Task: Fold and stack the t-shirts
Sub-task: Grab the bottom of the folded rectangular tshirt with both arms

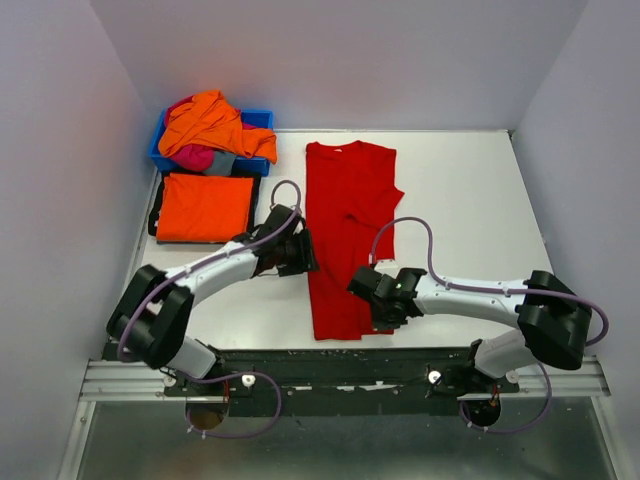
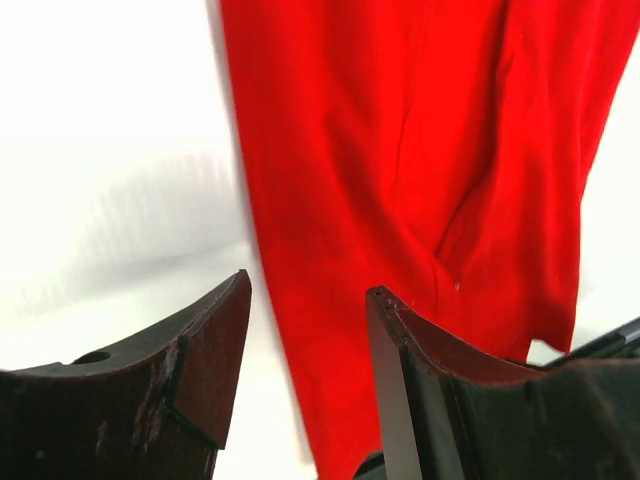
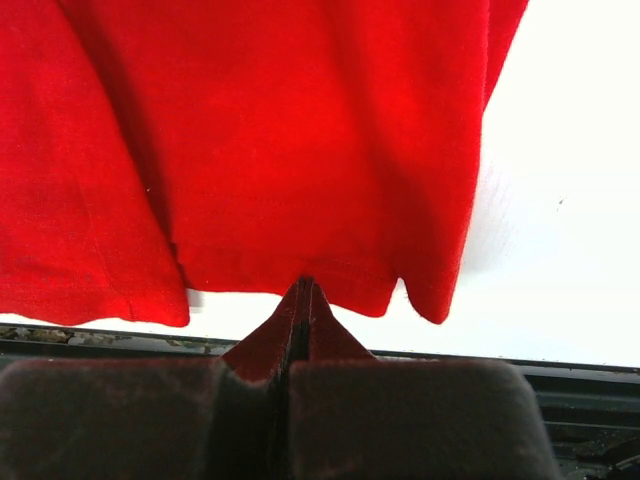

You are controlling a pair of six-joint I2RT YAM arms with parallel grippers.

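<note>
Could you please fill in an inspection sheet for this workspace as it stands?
Surface: white table, no stains seen.
Job's things: long red t-shirt flat mid-table, one side folded inward; folded orange t-shirt at left; crumpled orange shirt, magenta-pink shirt and grey shirt heaped in the blue plastic bin.
Clutter: that bin, at back left; dark edge under the folded orange t-shirt, unidentifiable.
Grippers: left tool open over the red t-shirt's left edge; right tool shut at its near hem, grip on cloth unclear.
Cables: a purple-grey cable loops off each arm.
Surroundings: plain grey walls; metal rail at near edge.
</note>
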